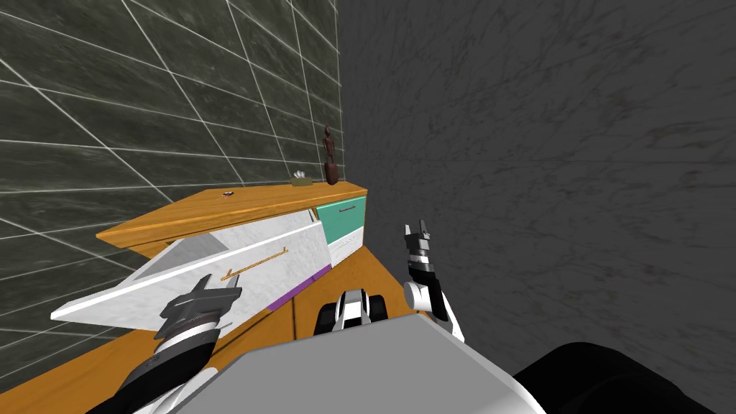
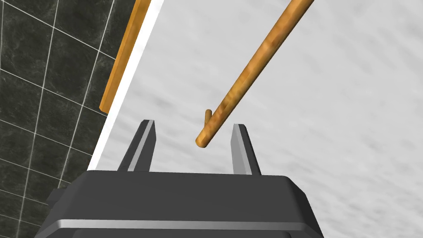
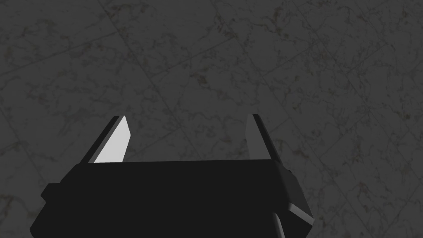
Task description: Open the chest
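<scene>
The chest (image 1: pixel 237 205) has an orange wood top and stands against a dark tiled wall. Its white marbled drawer (image 1: pixel 215 269) is pulled far out towards me, with a thin wooden bar handle (image 1: pixel 255 264) across the front. My left gripper (image 1: pixel 219 289) is at the drawer front, just below the handle's near end. In the left wrist view the left gripper (image 2: pixel 193 124) is open, and the handle (image 2: pixel 231 95) has its free end lying between the fingers without touching them. My right gripper (image 1: pixel 417 228) is raised off to the right, open (image 3: pixel 188 117), with nothing in it.
A teal drawer front (image 1: pixel 343 214) sits shut at the chest's far end. On the top stand a dark figurine (image 1: pixel 330 158) and a small box (image 1: pixel 301 180). A purple panel (image 1: pixel 345 277) lies below the open drawer. A dark wall closes the right side.
</scene>
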Tool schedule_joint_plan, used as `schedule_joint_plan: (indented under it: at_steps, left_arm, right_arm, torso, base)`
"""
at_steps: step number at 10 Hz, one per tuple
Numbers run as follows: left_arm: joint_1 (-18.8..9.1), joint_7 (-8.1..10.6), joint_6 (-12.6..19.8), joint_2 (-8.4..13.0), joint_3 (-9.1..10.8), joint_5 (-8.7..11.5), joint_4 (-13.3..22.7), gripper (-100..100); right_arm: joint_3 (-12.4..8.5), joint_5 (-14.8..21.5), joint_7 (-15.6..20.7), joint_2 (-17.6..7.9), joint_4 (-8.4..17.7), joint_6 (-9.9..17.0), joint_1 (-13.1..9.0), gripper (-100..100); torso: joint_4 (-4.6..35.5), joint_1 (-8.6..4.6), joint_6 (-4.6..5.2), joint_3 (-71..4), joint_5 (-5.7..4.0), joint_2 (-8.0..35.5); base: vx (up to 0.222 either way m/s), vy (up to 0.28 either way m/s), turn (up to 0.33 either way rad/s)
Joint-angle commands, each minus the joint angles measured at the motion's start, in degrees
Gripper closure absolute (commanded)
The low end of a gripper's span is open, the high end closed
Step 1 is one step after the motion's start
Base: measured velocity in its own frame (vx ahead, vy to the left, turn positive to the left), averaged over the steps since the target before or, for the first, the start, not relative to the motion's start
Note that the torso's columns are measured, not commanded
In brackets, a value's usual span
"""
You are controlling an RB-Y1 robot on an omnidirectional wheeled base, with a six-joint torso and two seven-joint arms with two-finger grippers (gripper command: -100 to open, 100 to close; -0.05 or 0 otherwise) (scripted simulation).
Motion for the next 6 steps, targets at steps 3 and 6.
schedule_joint_plan:
  at_steps: [3,6]
  left_arm:
    - [4.60,0.89,3.17,-0.36,1.10,1.72,-6.97,-100]
    - [7.40,1.44,5.08,-0.52,1.81,2.79,-11.13,-100]
  right_arm:
    - [0.00,0.00,0.00,0.00,0.00,0.00,0.01,0]
    - [0.00,0.00,0.00,0.00,0.00,0.00,0.01,0]
  torso:
    - [-0.02,-0.06,0.07,0.11,0.08,0.12]
    - [0.07,-0.17,0.03,0.20,0.00,0.33]
  base:
    - [0.047,0.004,0.000]
    - [0.034,0.004,-0.004]
